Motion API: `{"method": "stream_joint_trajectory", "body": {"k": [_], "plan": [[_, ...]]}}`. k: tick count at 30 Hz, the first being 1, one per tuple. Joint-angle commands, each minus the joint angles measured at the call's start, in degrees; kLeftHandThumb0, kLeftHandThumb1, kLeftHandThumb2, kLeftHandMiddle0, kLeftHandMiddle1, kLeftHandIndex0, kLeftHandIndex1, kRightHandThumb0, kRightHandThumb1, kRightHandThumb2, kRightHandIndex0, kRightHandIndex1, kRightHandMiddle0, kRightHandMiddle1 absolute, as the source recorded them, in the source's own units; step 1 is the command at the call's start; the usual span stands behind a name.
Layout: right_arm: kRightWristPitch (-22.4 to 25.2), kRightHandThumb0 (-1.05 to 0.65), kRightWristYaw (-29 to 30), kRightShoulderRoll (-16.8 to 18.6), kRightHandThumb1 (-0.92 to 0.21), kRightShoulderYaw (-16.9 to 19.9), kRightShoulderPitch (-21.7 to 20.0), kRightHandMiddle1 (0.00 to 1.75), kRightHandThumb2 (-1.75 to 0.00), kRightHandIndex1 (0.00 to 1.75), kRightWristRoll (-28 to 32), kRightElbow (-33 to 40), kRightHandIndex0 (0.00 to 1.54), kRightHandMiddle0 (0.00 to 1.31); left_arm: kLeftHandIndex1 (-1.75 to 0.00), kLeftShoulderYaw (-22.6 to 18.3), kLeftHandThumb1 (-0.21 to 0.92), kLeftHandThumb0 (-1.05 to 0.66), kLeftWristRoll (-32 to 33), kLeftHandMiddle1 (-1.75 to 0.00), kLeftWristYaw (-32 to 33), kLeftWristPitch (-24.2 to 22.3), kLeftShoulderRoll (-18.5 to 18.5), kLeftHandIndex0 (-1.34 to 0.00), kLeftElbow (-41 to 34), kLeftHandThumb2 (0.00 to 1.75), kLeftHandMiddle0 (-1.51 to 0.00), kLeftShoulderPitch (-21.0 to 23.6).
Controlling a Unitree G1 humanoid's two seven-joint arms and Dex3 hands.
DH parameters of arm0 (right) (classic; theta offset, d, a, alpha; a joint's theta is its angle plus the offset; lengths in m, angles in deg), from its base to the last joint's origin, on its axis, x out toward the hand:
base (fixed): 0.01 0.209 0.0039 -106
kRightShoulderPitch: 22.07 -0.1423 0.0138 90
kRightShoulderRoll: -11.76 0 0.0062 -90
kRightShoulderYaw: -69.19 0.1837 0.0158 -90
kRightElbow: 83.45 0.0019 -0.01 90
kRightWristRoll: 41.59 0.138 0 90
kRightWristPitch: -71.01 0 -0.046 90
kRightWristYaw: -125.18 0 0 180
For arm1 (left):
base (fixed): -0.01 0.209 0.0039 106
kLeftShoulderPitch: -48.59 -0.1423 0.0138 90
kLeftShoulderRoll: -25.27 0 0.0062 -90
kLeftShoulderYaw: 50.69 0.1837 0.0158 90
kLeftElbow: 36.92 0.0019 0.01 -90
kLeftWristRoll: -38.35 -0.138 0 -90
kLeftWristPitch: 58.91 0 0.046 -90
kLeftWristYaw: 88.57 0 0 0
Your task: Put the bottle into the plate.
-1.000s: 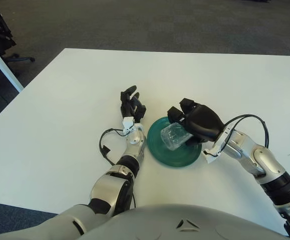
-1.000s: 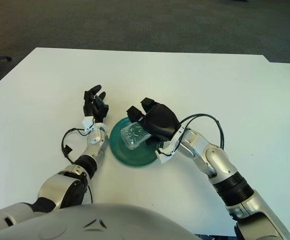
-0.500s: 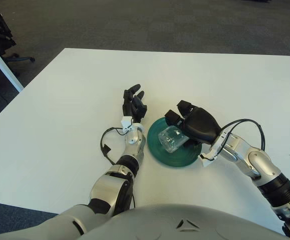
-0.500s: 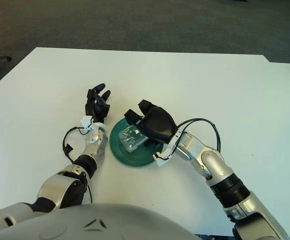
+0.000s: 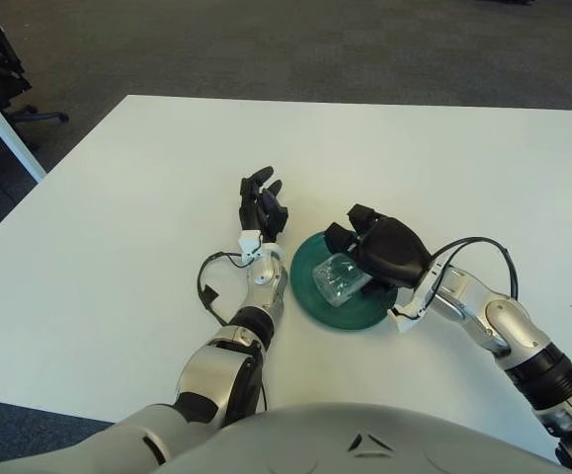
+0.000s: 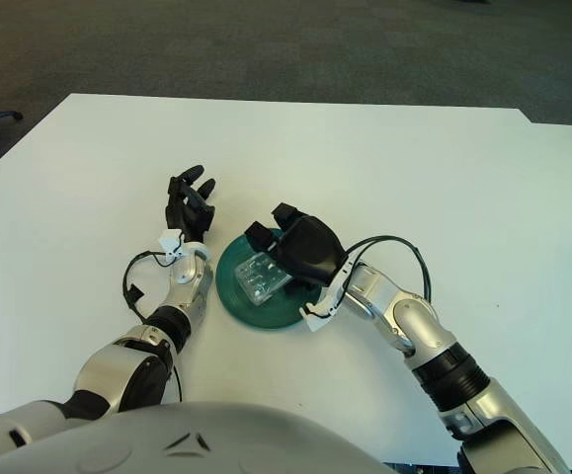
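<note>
While bent over the dish, right hand (image 5: 384, 249): fingers curled around the bottle
Bottle (image 5: 334, 276): clear, lying inside the green plate (image 5: 310, 294)
Left hand (image 5: 262, 207): fingers loose, just left of the plate
Tabletop (image 5: 118, 207): white

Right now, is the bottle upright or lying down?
Lying down: the bottle lies on its side over the green plate, right hand around it.

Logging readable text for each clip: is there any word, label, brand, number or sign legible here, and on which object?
None can be read.
Clear plastic bottle, held by the right robot hand over the round green plate: no label shows.
White table: no markings.
Left robot hand, left of the plate: no legible print.
</note>
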Motion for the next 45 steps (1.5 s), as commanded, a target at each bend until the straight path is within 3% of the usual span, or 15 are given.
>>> {"method": "stream_joint_trajectory", "body": {"k": [1,6,9,10,14,16,18,21,24,29,35,45], "plan": [[0.6,-0.47,-1.6,0.6,-0.39,0.7,0.1,1.75,-1.22,1.75,2.3,-0.5,0.96,0.56,-1.04,-1.8,0.92,-0.57,2.7,-0.70,-3.1,2.3,12.2,-0.41,2.5,0.88,-0.62,-14.0],[1.3,-0.43,-4.0,0.6,-0.52,1.9,1.4,1.75,-1.06,1.75,5.5,1.3,0.82,0.46,-1.01,-2.9,0.92,-0.60,7.2,-0.72,-11.7,2.7,12.8,-0.35,2.1,0.89,-0.57,-14.3],[2.4,-0.42,-6.5,-0.1,-0.57,3.4,3.2,1.75,-1.00,1.75,7.6,5.1,0.76,0.42,-1.00,-4.9,0.92,-0.61,10.9,-0.72,-16.9,0.5,13.6,-0.32,3.0,0.90,-0.54,-13.4],[2.8,-0.57,-7.5,-0.2,-0.69,3.9,3.8,1.70,-0.88,1.72,8.4,6.3,0.62,0.37,-0.98,-5.8,0.92,-0.63,12.4,-0.70,-18.7,-0.7,14.1,-0.29,3.5,0.89,-0.51,-12.7],[3.4,-0.77,-9.0,-0.1,-0.86,4.7,4.4,1.64,-0.72,1.70,9.4,7.6,0.44,0.30,-0.96,-7.3,0.92,-0.66,15.3,-0.68,-21.5,-2.5,15.5,-0.25,4.5,0.89,-0.47,-11.2],[3.8,-0.85,-9.8,-0.1,-0.89,4.9,4.7,1.41,-0.76,1.26,9.8,8.0,0.39,0.20,-0.95,-8.1,0.92,-0.67,17.3,-0.66,-21.9,-3.8,17.4,-0.20,4.4,0.90,-0.43,-10.1],[4.1,-0.92,-10.8,-0.1,-0.91,5.1,4.8,1.03,-0.82,0.61,10.1,8.4,0.42,0.08,-0.95,-8.6,0.92,-0.68,18.8,-0.64,-22.2,-4.6,18.4,-0.17,4.1,0.88,-0.42,-9.5],[4.0,-0.98,-13.3,-1.3,-0.92,5.2,4.6,0.75,-0.91,0.23,10.8,8.7,0.36,0.03,-0.90,-9.0,0.92,-0.71,22.5,-0.49,-25.1,-4.0,21.2,-0.10,1.5,0.92,-0.41,-10.8],[3.3,-1.02,-14.8,-2.3,-0.92,5.3,4.2,0.51,-0.98,0.08,11.3,8.8,0.25,0.01,-0.78,-7.9,0.92,-0.73,25.9,-0.25,-29.1,-3.0,21.4,-0.03,-4.5,0.99,-0.39,-14.9],[2.3,-1.04,-17.0,-3.7,-0.92,5.8,3.5,0.29,-1.02,0.02,11.7,9.9,0.13,0.00,-0.65,-7.4,0.92,-0.70,28.1,-0.09,-31.9,0.3,21.0,0.00,-6.0,1.04,-0.34,-16.4],[0.6,-1.05,-16.5,-4.7,-0.92,6.2,2.9,0.14,-1.04,0.00,10.9,10.3,0.03,0.00,-0.54,-3.6,0.92,-0.65,20.2,-0.02,-24.5,9.0,19.6,0.00,-4.2,1.06,-0.27,-17.8],[-1.2,-1.05,-13.6,-4.3,-0.92,7.0,2.8,0.08,-1.05,0.00,11.0,8.4,0.00,0.00,-0.50,0.0,0.92,-0.60,13.5,0.00,-17.9,10.5,17.9,0.00,-1.7,1.05,-0.25,-17.2]]}}
